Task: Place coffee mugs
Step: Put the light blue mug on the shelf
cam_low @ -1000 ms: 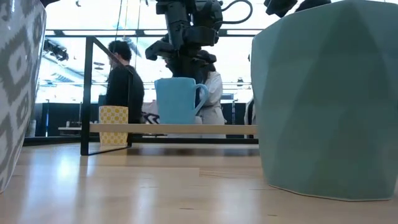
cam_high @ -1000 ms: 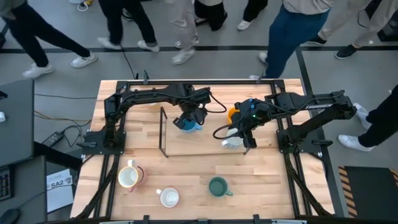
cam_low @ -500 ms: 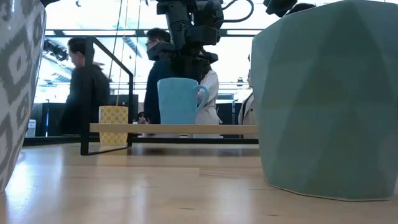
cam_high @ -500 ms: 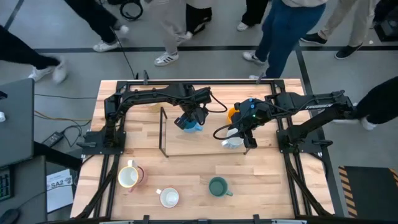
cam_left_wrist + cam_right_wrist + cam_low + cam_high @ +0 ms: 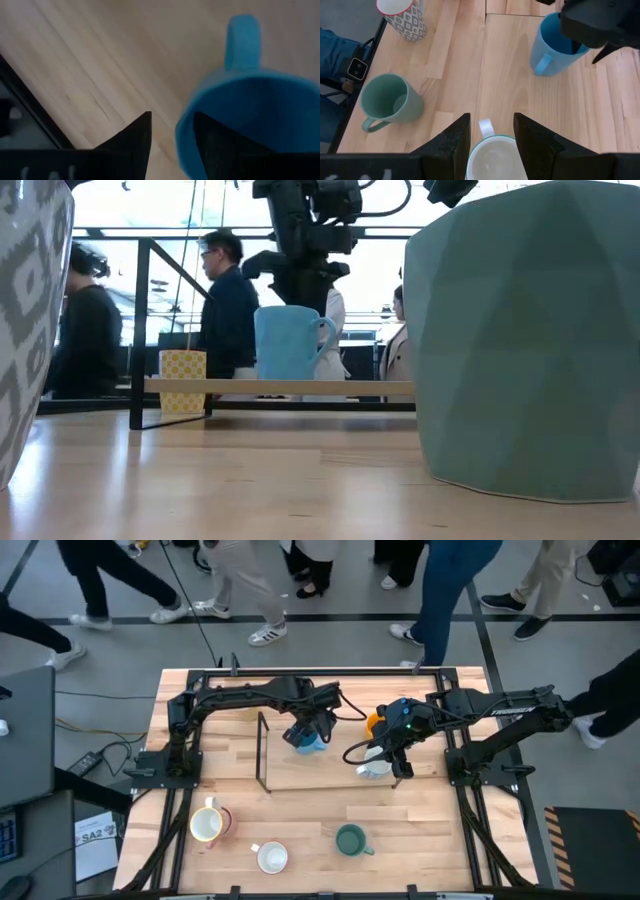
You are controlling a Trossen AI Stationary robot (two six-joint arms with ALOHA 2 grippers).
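Observation:
A blue mug stands upright on its base on a low wooden shelf; it also shows in the low view. My left gripper is open above it. One finger is inside the mug and the other outside. My right gripper is open and hovers over a white mug that stands on the shelf. An orange mug sits just beyond it. A dark green mug, a white mug and a pink-and-cream mug stand nearer the near edge. My left gripper reaches into the blue mug from above, pointing down. One finger is inside, close against the wall about a quarter turn from the handle. The other finger stands outside with bare wood between it and the wall. Whether the inner finger touches the wall, I cannot tell.
A black metal frame rises at the shelf's left end. A small yellow patterned mug stands by it. The green mug and a grey-patterned mug loom close in the low view. People walk beyond the far edge.
My left gripper and the blue mug have shifted slightly toward the table's right along the shelf, the mug staying upright. My right arm has kept still. People behind the table have walked past.

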